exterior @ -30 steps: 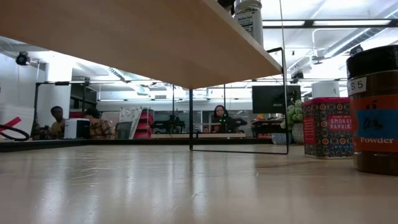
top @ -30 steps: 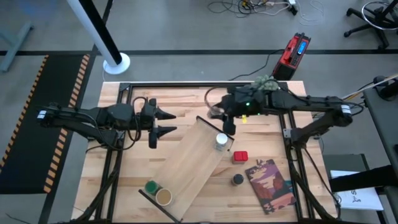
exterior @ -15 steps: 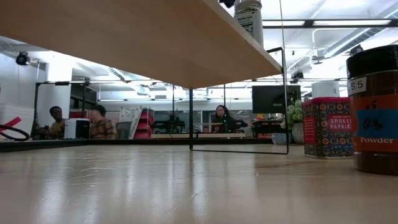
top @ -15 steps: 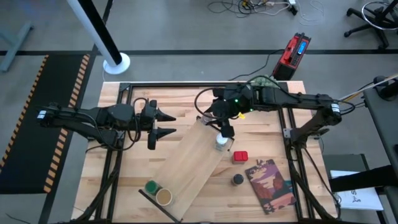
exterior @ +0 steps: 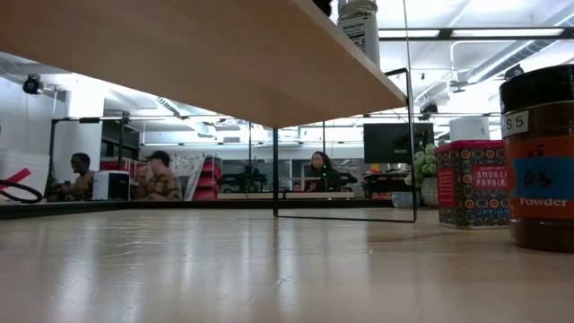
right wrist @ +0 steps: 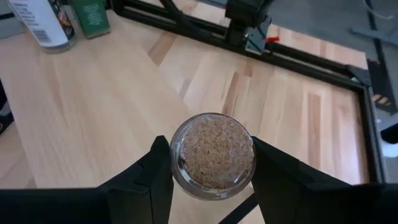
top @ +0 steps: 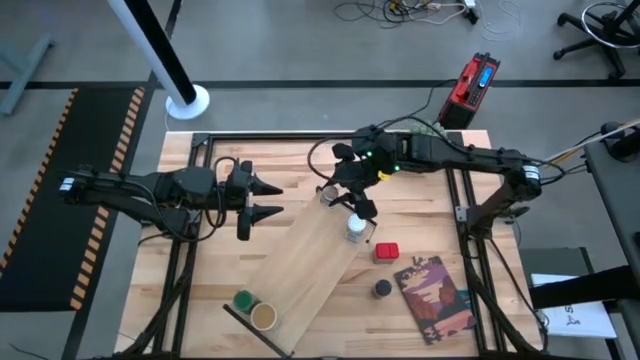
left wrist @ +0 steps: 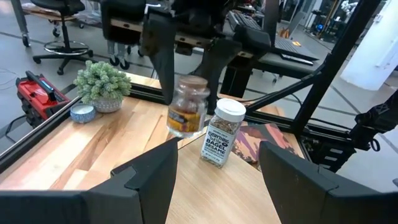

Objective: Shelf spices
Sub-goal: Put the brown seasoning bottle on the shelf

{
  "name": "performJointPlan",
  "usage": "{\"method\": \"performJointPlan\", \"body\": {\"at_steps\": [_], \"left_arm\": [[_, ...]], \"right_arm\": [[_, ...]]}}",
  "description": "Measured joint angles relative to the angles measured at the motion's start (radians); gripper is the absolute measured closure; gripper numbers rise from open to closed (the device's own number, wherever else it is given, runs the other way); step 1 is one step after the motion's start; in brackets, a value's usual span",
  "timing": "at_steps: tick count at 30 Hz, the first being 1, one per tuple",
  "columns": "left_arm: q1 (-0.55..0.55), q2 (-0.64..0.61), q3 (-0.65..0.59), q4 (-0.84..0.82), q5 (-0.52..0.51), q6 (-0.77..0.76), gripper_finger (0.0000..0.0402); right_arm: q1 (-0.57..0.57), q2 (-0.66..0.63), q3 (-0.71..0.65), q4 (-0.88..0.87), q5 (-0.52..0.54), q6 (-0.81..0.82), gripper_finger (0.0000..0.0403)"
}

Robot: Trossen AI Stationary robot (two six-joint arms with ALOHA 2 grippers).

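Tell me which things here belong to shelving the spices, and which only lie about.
Job:
- shelf
- clear glass jar, held by right end effector
- white-topped jar on shelf
- green-topped jar
- tan-topped jar
- red tin
- black-topped jar

Lying about:
- book
- potted plant

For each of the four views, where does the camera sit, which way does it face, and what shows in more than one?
High: overhead, looking down on table, both arms, shelf.
Low: at tabletop height, looking level under the shelf into the room; no arm clearly visible.
Left wrist: past its own fingers toward the right end effector holding the glass jar.
Right wrist: down over the glass jar between its fingers.
Shared: white-capped jar.
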Motion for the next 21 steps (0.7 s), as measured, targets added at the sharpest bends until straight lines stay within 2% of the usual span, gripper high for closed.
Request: {"method": "performJointPlan", "body": {"at_steps": [6, 13, 21], "left_arm": [[0.0, 0.002, 0.006, 0.001, 0.0, 0.0, 0.0187], [0.0, 0.001, 0.006, -0.023, 0.013, -0.018, 0.0187], [0.0, -0.005, 0.006, -0.149, 0.02, -0.027, 0.0187]], "right_arm": [[-0.006, 0.119, 0.171, -0.136, -0.055, -0.034, 0.0241], [-0.002, 0.276, 0.408, -0.352, -0.057, -0.074, 0.0245], [0.011, 0.322, 0.449, -0.422, -0.053, -0.112, 0.0242]]}}
